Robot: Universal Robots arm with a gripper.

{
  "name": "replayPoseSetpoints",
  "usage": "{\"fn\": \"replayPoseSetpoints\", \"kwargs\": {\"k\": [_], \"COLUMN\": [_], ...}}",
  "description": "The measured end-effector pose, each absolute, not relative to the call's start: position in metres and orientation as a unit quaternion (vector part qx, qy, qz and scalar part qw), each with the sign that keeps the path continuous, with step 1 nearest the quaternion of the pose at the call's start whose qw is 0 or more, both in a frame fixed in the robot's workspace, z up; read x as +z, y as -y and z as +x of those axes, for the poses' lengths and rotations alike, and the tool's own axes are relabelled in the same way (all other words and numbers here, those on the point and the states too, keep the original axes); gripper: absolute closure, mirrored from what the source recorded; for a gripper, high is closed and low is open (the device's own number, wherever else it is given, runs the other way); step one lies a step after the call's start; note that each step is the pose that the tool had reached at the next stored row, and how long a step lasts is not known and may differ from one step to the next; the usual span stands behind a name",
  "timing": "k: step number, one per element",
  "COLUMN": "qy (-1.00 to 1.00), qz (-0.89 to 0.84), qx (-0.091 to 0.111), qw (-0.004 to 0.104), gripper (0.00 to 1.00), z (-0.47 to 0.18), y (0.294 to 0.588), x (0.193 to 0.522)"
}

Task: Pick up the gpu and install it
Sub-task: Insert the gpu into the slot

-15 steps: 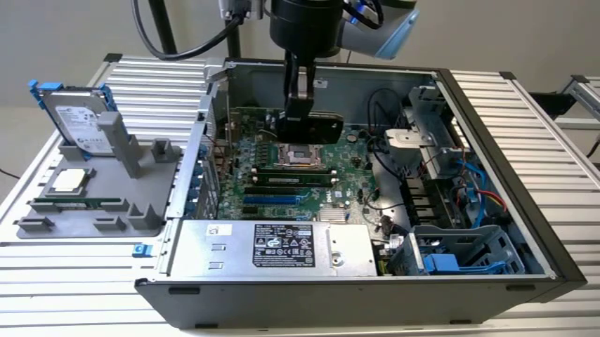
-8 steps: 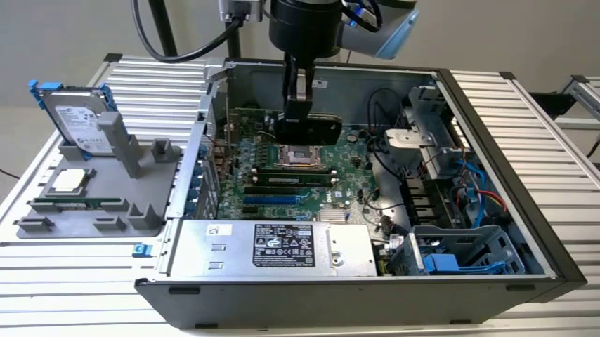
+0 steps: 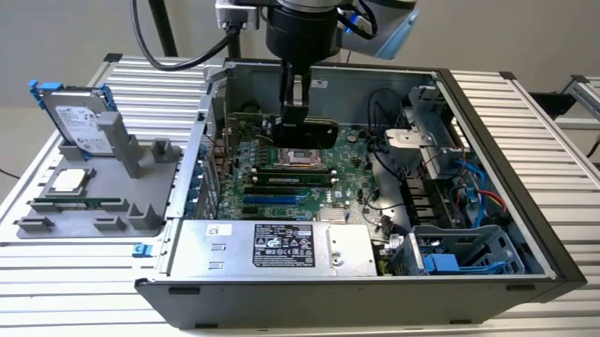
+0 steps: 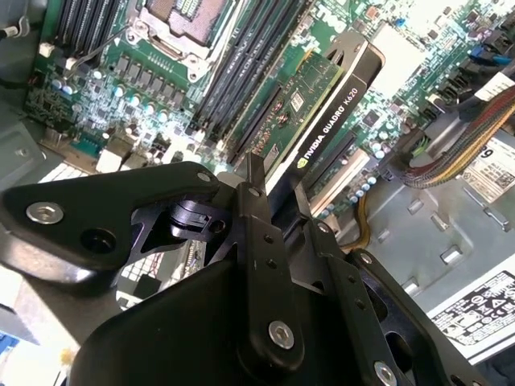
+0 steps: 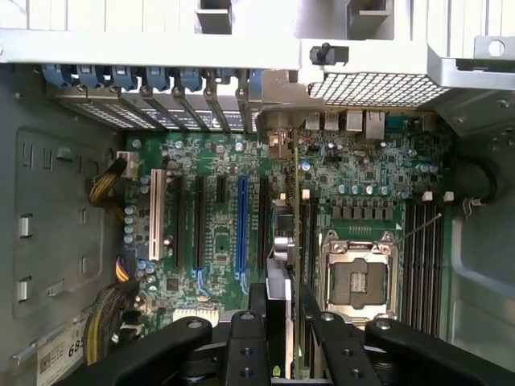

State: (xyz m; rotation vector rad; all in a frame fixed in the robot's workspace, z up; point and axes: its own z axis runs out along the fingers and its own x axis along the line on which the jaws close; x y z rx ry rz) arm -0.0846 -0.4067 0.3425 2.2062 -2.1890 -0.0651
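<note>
The hand (image 3: 296, 114) is grasping the gpu (image 3: 308, 132) inside the computer case (image 3: 487, 140)
The card is standing on edge between the clenched fingers (image 4: 257, 233), over the motherboard (image 5: 217, 209)

gpu (image 3: 310, 132) over motherboard (image 3: 324, 193), inside case (image 3: 328, 302) | hard drive (image 3: 80, 119): exterior view's left

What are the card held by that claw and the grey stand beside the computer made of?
The gpu: a green circuit board, probably lacquered fibreglass laminate judging by its slight sheen and its soldered parts, backed by a black shroud that looks like smooth plastic. The grey stand: apparently plastic, moulded or printed, judging by its even, dull grey surface with no metallic shine.
</note>
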Motion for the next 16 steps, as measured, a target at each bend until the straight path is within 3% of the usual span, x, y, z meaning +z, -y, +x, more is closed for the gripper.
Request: {"fn": "replayPoseSetpoints", "kwargs": {"k": [16], "qy": [0.704], "qz": [0.71], "qx": [-0.022], "qw": [0.017], "gripper": [1.0], "z": [-0.089], "y": [0.409], "x": [0.328]}}
